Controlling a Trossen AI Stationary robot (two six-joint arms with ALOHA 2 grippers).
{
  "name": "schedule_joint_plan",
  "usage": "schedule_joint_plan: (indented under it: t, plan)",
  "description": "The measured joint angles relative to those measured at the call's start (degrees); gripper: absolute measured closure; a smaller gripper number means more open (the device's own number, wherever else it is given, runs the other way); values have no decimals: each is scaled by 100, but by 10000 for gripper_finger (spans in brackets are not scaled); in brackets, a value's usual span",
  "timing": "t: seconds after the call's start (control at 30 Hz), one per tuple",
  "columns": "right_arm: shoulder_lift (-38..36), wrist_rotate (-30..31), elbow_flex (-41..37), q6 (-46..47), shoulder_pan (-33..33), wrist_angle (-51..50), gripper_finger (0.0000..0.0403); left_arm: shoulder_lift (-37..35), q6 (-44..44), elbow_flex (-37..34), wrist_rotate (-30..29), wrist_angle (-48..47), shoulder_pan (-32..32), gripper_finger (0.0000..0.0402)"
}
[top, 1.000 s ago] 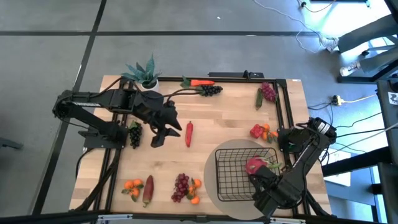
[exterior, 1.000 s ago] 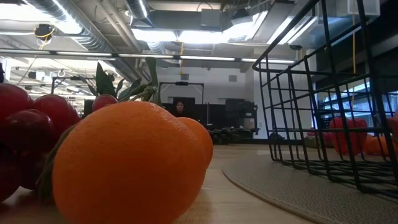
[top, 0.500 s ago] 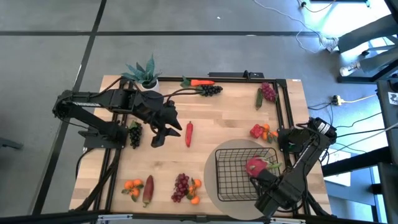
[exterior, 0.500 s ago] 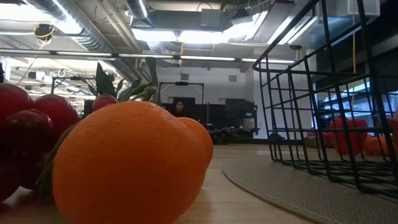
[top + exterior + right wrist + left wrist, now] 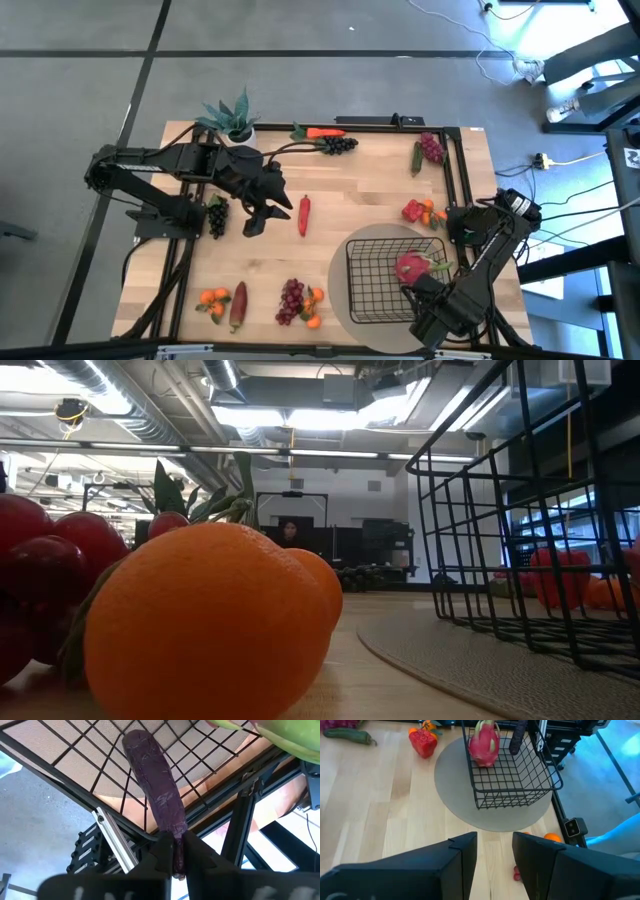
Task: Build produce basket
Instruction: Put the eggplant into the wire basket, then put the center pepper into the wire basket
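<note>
Nothing has shifted on the table (image 5: pixel 350 200) since the earlier frames. Left tool (image 5: pixel 262 217), well left of the basket (image 5: pixel 385 275), hangs released. Right tool (image 5: pixel 176 851), at the basket's near edge, stays clenched on a purple eggplant (image 5: pixel 152 780) over the mesh, beside the dragon fruit (image 5: pixel 412 266); release looks due.

the dragon fruit (image 5: pixel 260 735) is cut off by the frame edge.

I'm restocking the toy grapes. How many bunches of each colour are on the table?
Dark grape bunches: 2, the far-edge bunch and the left-edge bunch
Red grape bunches: 2, the far-right bunch and the near-edge bunch
Total: 4
</note>
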Motion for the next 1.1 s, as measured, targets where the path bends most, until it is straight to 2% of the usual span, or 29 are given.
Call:
schedule_joint_plan:
  t: [0.6, 0.97, 1.1]
  plan:
    - [0, 7, 0, -14, 0, -1, 314, -2, 0, 0, -1, -1, -1, 289]
    - [-12, 9, 0, -342, -2, 0, 322, -2, -354, 0, -6, -94, 0, 289]
    - [-166, 28, 2, -333, -2, 0, 323, -2, -690, 0, -251, -370, -1, 289]
